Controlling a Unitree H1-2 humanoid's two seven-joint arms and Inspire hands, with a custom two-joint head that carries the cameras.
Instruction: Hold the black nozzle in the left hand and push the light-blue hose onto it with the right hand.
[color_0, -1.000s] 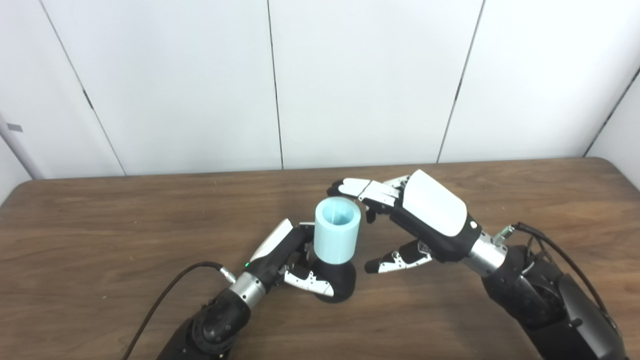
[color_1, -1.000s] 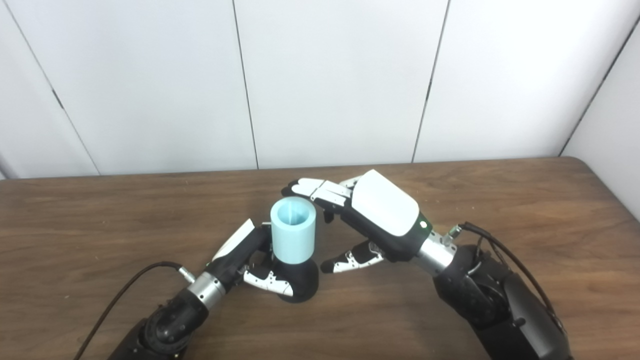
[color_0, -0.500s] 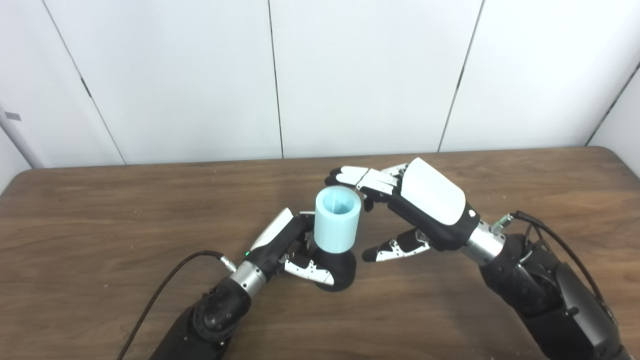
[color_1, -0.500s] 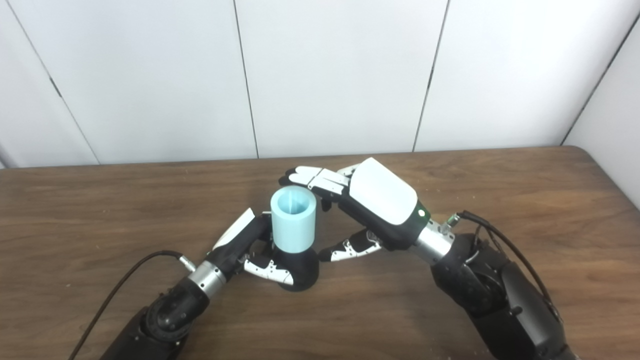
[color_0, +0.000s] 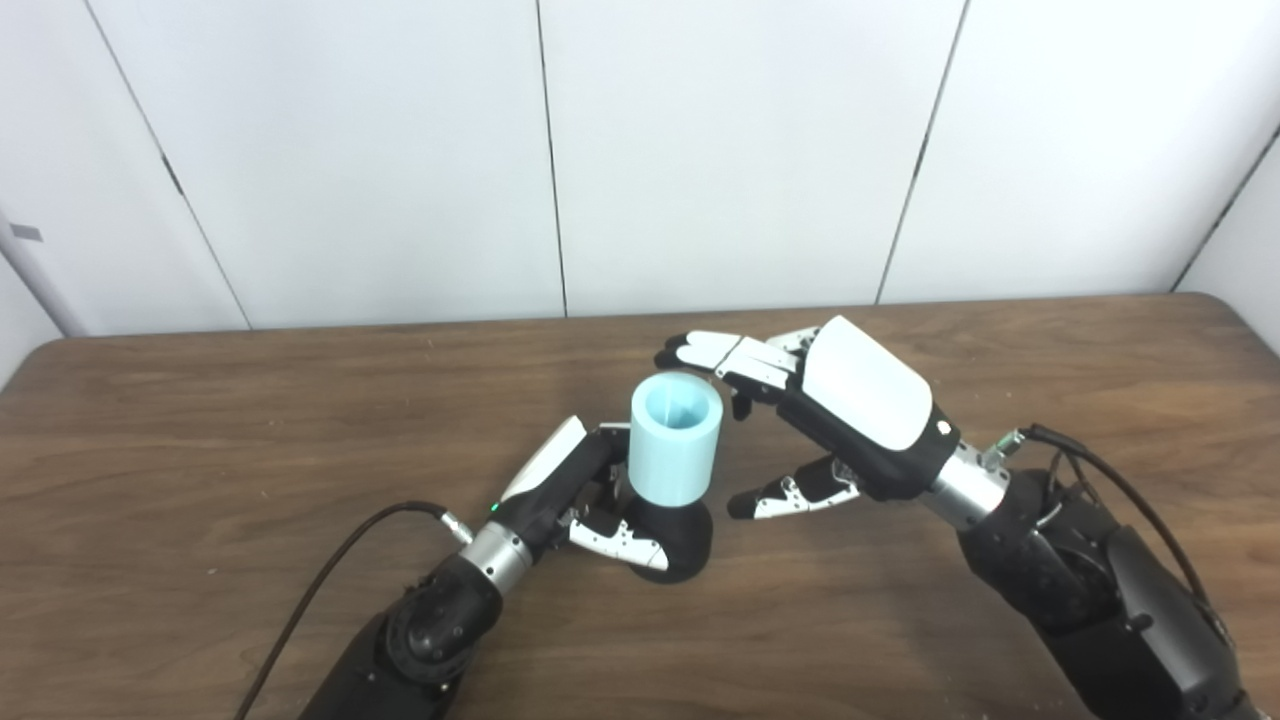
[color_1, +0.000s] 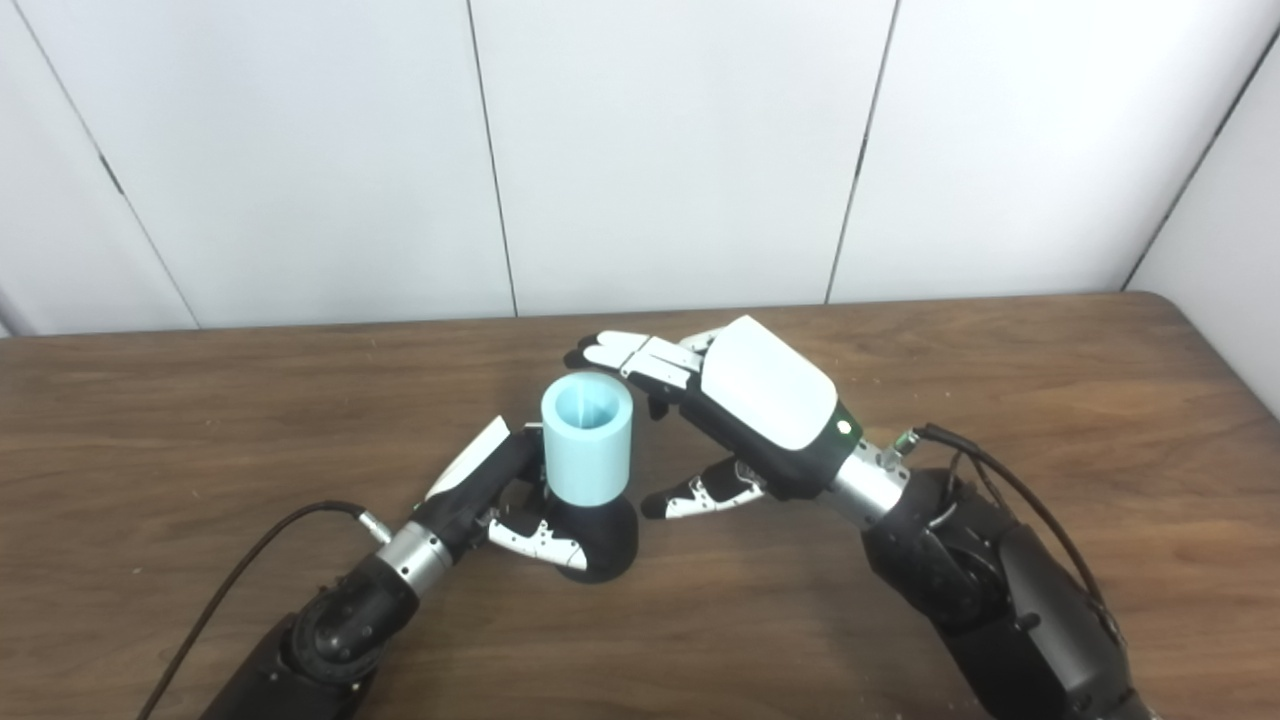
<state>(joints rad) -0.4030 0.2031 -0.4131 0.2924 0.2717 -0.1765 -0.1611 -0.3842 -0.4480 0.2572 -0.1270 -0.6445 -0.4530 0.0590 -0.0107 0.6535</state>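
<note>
The left hand (color_0: 585, 495) is wrapping its fingers around the black nozzle (color_0: 672, 540), bracing it upright on the table (color_0: 200, 450) so it resists pushing. The light-blue hose (color_0: 675, 450), a short open-topped cylinder, is sitting on the nozzle. The right hand (color_0: 850, 415) is hovering just beside it, fingers spread, holding nothing.

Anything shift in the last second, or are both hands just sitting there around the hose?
Almost nothing. The whole picture slid up a little early on, so the head camera tilted; the things did not move. The left robot hand stays shut on the nozzle, with the hose seated upright on it. The right robot hand stays open beside the hose, fingers over its far rim, not gripping.
</note>
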